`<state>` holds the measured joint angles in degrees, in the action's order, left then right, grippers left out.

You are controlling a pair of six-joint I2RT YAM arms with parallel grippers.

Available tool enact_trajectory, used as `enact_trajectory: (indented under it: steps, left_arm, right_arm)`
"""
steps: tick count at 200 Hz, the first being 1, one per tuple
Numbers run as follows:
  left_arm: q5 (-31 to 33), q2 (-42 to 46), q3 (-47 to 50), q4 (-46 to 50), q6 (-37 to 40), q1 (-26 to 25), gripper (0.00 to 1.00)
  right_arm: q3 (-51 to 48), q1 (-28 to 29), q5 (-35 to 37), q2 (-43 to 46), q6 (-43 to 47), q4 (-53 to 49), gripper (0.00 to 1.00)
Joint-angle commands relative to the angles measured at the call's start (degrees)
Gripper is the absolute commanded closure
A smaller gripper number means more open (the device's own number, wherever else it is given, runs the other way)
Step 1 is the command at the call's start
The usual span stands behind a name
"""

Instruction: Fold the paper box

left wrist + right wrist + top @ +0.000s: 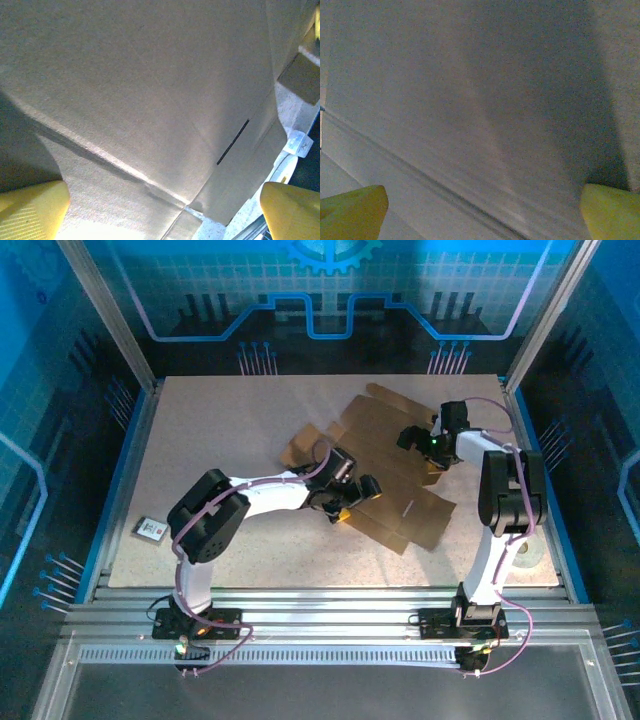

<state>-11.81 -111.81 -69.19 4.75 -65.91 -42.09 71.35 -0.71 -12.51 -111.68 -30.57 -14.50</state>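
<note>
While lying unfolded, paper box (383, 437), beneath fingers (30, 210)

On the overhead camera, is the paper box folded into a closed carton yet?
No, the paper box lies opened out as a sheet on the table, with its flaps spread outward.

Table (220, 440): pale speckled board, rectangular.
Item 1: paper box (375, 430), brown cardboard, lying opened out and skewed, spread from the centre toward 2 o'clock, one panel reaching toward 5 o'clock.
Item 2: small flat packet (150, 530), white with dark markings, at 8 o'clock near the left edge.
Item 3: pale round object (527, 556), at 4 o'clock by the right edge, partly hidden; kind unclear.
</note>
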Motion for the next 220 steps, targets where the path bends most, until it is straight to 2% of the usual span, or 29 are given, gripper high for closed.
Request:
enact_trajectory:
  steps: [1,28,71,113,132,161,181,220]
  left_arm:
    - [0.6,2.2,3.8,3.3,0.9,3.4,0.01]
    - [1.5,5.2,6.1,6.5,3.6,7.9,0.01]
    - [3.4,8.3,5.7,12.7,9.2,16.4,0.01]
    - [5.5,6.7,-1.2,15.4,12.5,21.4,0.01]
    - [7.0,9.6,-0.8,14.1,12.4,21.3,0.01]
    - [7.0,17.1,4.8,13.3,9.8,19.4,0.01]
    - [6.5,23.1,10.3,11.8,8.5,16.5,0.01]
    - [1.8,28.3,17.7,8.2,6.6,12.7,0.01]
  right_arm:
    - [-3.8,1.3,-1.5,1.5,-0.6,-2.5,0.00]
    - [-7.9,3.7,-2.2,4.0,-2.0,-0.9,0.00]
    - [-14.1,10.5,-1.4,9.4,-5.4,1.5,0.00]
    - [-17.8,17.0,-3.0,13.7,-7.5,4.1,0.00]
    - [-17.5,17.5,-6.4,16.8,-5.3,4.4,0.00]
    - [-14.3,16.6,-3.5,21.4,0.9,0.5,0.00]
    - [-12.0,14.5,-4.1,24.3,3.9,-2.6,0.00]
    - [-12.6,10.5,-1.1,30.8,6.2,-1.0,0.00]
